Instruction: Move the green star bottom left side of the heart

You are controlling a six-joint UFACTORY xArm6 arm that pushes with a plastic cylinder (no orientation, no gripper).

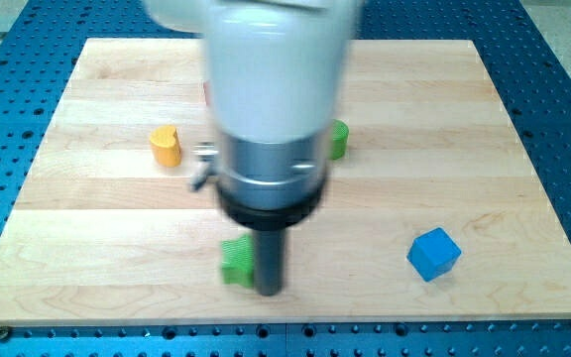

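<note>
While tool tip (269, 290) touches green star (234, 262) right side | star orientation unclear | yellow heart (167, 145) upper-left

No text, label, brand, number or sign can be read anywhere on the wooden board (523, 149) or around it.

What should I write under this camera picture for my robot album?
My tip pushes the green star along the board's bottom edge, with the yellow heart up-left and the blue cube right.
</note>
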